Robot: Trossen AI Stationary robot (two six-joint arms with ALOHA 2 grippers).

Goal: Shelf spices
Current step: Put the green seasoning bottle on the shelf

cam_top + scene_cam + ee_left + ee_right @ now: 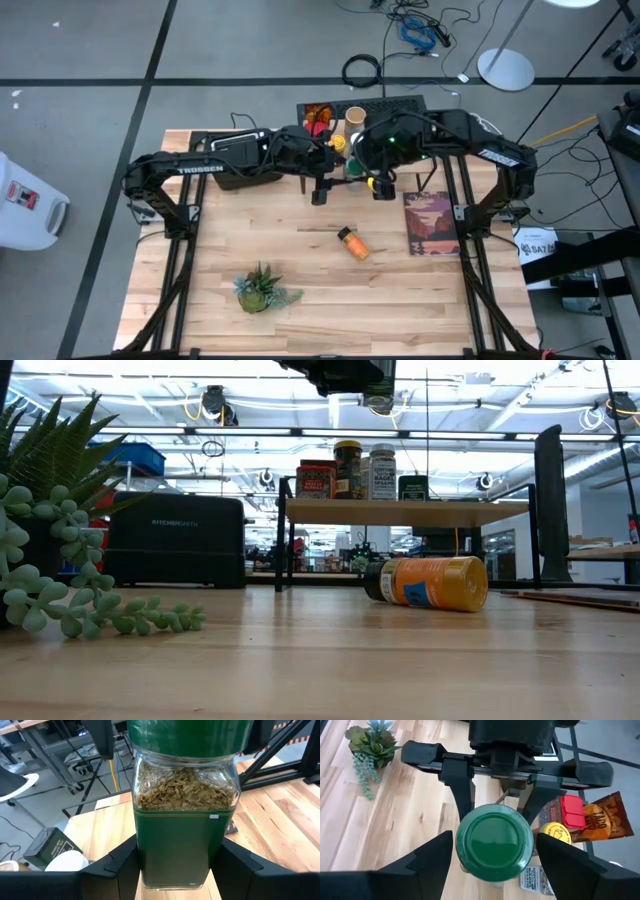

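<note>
Green-lidded herb jar at shelf, top centre of high view: glass, rigid, slick, light; left fingers clamped on flat sides, right fingers spread, flanking lid—grip body, not lid.

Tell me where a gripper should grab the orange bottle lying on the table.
Grip the orange bottle across the middle of its round body, straight down from above, fingers across its long axis: it lies on its side, diagonal on the table, with bare wood around it. Left gripper holds the green-lidded jar by the shelf; right gripper, open, flanks its lid.
</note>
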